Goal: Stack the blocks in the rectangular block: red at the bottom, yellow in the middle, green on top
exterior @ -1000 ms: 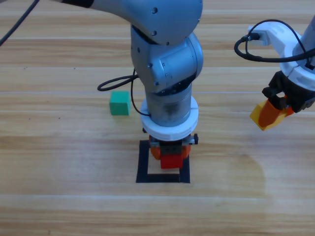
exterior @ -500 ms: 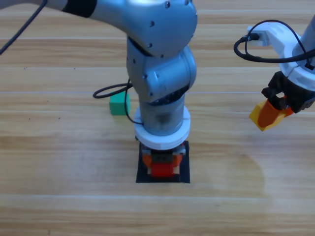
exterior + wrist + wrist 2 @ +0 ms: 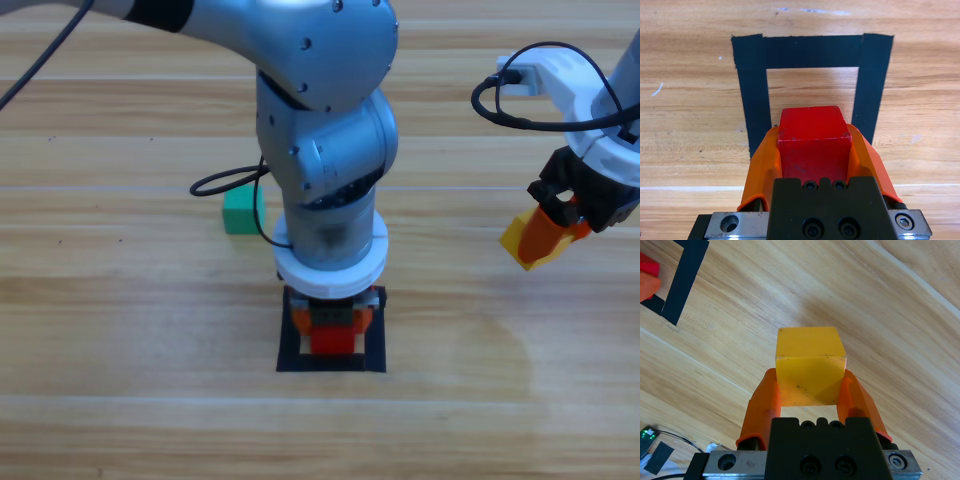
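My left gripper [image 3: 331,335] [image 3: 814,145] is shut on the red cube [image 3: 331,339] [image 3: 813,137], holding it over the near side of the black tape square [image 3: 290,345] [image 3: 754,95]. In the left wrist view the square's opening lies just beyond the cube. At the right my right gripper [image 3: 545,235] [image 3: 810,390] is shut on the yellow cube [image 3: 515,238] [image 3: 810,370], lifted above the table. The green cube [image 3: 238,210] rests on the table left of the left arm, partly hidden by it.
A black cable [image 3: 225,182] loops from the left arm beside the green cube. The left arm's grey body [image 3: 325,130] covers the table behind the tape square. Bare wood lies between the square and the right gripper.
The left arm has come down and toward the front with the red cube, lowering it over the tape square. The right gripper with the yellow cube has drifted slightly left.
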Tool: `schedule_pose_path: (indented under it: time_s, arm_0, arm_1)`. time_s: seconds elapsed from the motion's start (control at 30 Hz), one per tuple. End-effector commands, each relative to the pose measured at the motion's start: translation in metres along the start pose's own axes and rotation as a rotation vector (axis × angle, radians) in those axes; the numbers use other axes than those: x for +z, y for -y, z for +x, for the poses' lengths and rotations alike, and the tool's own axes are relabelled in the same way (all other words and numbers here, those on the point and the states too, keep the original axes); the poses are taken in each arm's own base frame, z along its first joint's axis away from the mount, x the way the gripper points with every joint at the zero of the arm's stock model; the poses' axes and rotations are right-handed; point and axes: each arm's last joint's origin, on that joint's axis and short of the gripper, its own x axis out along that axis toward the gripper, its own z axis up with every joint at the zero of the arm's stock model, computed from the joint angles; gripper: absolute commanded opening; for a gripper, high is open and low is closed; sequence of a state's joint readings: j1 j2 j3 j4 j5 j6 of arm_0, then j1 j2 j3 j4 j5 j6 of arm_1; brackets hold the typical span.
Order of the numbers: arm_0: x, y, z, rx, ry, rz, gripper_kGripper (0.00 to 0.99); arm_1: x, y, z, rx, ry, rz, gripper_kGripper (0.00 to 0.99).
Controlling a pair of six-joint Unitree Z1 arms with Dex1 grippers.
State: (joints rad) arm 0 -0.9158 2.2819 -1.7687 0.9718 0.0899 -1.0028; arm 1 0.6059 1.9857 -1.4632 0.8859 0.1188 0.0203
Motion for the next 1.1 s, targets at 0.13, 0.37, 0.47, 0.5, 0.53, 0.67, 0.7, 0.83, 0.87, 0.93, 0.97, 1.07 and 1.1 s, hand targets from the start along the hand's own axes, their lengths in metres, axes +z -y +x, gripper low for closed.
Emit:
schedule_pose_path:
  time_s: [0.13, 0.37, 0.47, 0.5, 0.53, 0.67, 0.7, 0.83, 0.87, 0.93, 0.97, 1.07, 1.1]
  arm_0:
    - [0.011, 0.002, 0.005, -0.015, 0.008, -0.034, 0.028]
    - [0.007, -0.003, 0.012, -0.002, 0.002, -0.033, 0.028]
    - [0.006, -0.004, 0.014, -0.003, 0.001, -0.031, 0.028]
    - [0.005, -0.005, 0.015, -0.002, 0.000, -0.031, 0.028]
    - [0.005, -0.005, 0.016, -0.002, 0.000, -0.031, 0.028]
    - [0.005, -0.005, 0.015, -0.003, 0.001, -0.030, 0.028]
    - [0.005, -0.005, 0.015, -0.003, 0.001, -0.030, 0.028]
    - [0.006, -0.005, 0.011, -0.012, 0.007, -0.028, 0.028]
    - [0.005, -0.005, 0.011, -0.011, 0.006, -0.028, 0.028]
    - [0.006, -0.004, 0.011, -0.012, 0.009, -0.023, 0.069]
    - [0.006, -0.004, 0.011, -0.015, 0.011, -0.020, 0.143]
    - [0.008, -0.002, 0.007, -0.026, 0.018, -0.017, 0.755]
    - [0.008, -0.002, 0.007, -0.026, 0.019, -0.017, 0.948]
  arm_1:
    - [0.000, 0.012, 0.021, 0.006, -0.048, 0.026, 0.000]
    - [0.000, 0.011, 0.023, 0.009, -0.053, 0.023, 0.000]
    - [0.000, 0.011, 0.023, 0.010, -0.055, 0.023, 0.000]
    - [0.000, 0.012, 0.023, 0.009, -0.055, 0.023, 0.000]
    - [0.000, 0.012, 0.023, 0.009, -0.055, 0.022, 0.000]
    - [0.000, 0.012, 0.023, 0.009, -0.055, 0.022, 0.000]
    - [0.000, 0.012, 0.024, 0.011, -0.056, 0.022, 0.000]
    - [0.000, 0.012, 0.024, 0.010, -0.058, 0.024, 0.000]
    - [0.001, 0.012, 0.025, 0.011, -0.059, 0.022, 0.000]
    - [0.001, 0.012, 0.026, 0.012, -0.061, 0.023, 0.000]
    - [0.001, 0.012, 0.026, 0.012, -0.061, 0.021, 0.000]
    - [0.001, 0.012, 0.026, 0.014, -0.061, 0.020, 0.000]
    - [0.001, 0.012, 0.026, 0.015, -0.062, 0.021, 0.000]
